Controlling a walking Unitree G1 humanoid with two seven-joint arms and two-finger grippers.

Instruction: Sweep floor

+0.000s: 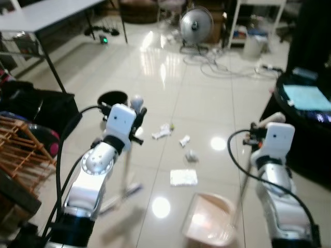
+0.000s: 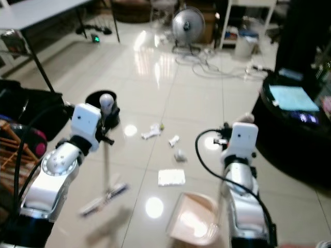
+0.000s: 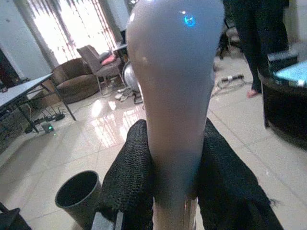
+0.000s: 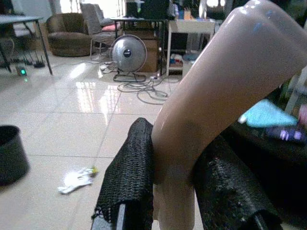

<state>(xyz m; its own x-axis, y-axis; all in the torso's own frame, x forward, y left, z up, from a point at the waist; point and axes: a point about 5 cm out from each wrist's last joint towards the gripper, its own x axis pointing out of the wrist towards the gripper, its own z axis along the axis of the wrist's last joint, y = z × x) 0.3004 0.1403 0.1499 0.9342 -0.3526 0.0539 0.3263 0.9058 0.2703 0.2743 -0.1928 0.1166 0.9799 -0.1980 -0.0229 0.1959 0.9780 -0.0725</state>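
Observation:
My left gripper [image 3: 175,143] is shut on the rounded top of a pale broom handle [image 1: 136,101]. The stick slants down to the broom head [image 2: 103,199] above the tiles at my left. My right gripper [image 4: 177,143] is shut on the curved beige handle [image 4: 225,72] of a dustpan, whose pan [image 1: 209,219] rests on the floor between my arms. Beyond the pan lie a flat white paper [image 1: 183,177] and three crumpled scraps [image 1: 162,132], [image 1: 184,140], [image 1: 191,155].
A black bin [image 1: 113,98] stands just behind the broom top. A wooden rack [image 1: 20,150] and dark bags [image 1: 41,106] crowd the left, a black round table [image 1: 305,124] the right. Far off are a fan [image 1: 196,23], loose cables [image 1: 217,64] and a white table [image 1: 46,13]. A person's legs [image 3: 254,43] stand beyond.

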